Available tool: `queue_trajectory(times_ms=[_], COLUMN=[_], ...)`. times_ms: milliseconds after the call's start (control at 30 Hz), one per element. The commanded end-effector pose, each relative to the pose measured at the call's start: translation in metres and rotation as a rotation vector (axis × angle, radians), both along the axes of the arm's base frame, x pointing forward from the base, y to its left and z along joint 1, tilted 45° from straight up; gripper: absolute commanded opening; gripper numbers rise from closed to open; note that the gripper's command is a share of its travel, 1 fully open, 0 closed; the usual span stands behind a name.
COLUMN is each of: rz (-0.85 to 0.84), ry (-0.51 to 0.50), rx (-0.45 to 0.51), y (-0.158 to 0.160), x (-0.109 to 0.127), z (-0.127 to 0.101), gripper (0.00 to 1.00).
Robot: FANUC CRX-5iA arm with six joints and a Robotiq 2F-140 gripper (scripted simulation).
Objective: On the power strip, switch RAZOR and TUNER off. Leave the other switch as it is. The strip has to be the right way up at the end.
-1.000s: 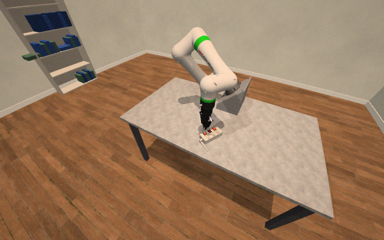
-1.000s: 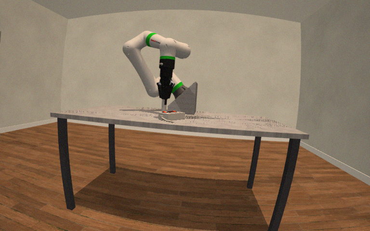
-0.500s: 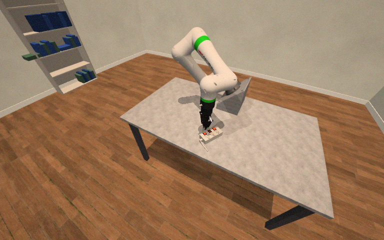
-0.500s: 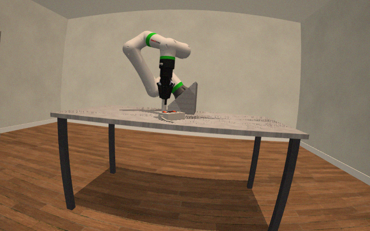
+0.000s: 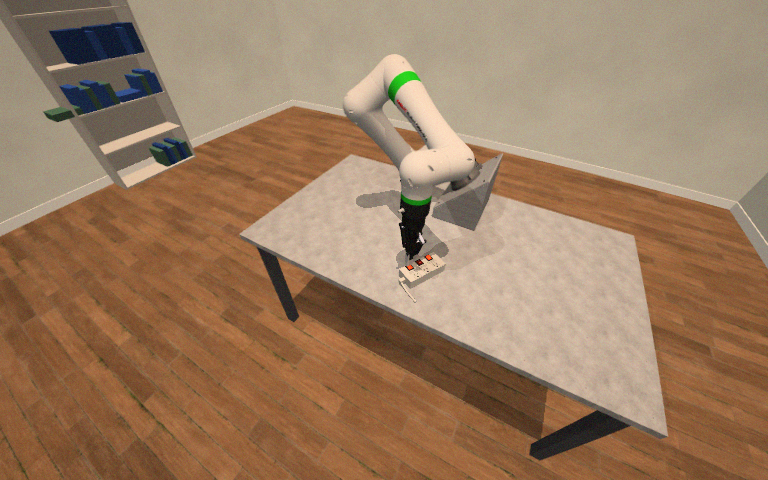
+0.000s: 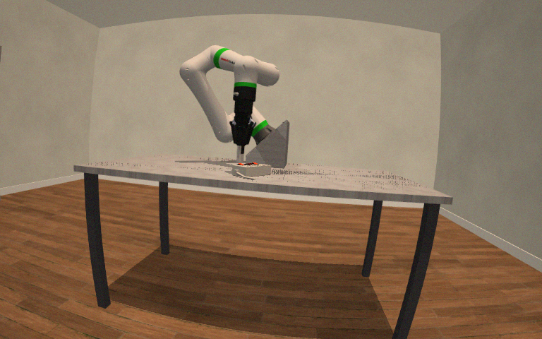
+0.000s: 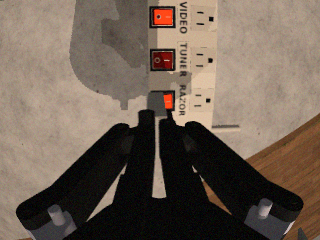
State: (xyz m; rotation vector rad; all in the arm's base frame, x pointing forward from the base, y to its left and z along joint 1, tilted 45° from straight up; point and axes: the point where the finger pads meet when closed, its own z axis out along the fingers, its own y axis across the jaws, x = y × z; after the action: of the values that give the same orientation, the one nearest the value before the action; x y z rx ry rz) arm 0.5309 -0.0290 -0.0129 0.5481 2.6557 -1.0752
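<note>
A cream power strip lies face up on the grey table, also seen in the top view and the exterior view. It has three rocker switches, labelled VIDEO, TUNER and RAZOR. The VIDEO switch glows bright orange-red. The TUNER switch looks darker red. The RAZOR switch glows orange and is partly hidden by my fingertips. My gripper is shut and empty, pointing straight down, with its tips at the near edge of the RAZOR switch.
The strip's short cord stub points toward the table's front edge. The grey wedge-shaped arm base stands just behind the strip. A bookshelf stands far off at the left wall.
</note>
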Motion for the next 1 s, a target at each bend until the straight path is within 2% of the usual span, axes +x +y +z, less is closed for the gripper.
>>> queue_trajectory(times_ms=[0,967], rz=[0.000,0.000], ry=[0.000,0.000], rx=[0.000,0.000], y=[0.0002,-0.0058], x=[0.0001,0.0007], z=[0.0000,-0.0060], gripper=[0.00,0.00])
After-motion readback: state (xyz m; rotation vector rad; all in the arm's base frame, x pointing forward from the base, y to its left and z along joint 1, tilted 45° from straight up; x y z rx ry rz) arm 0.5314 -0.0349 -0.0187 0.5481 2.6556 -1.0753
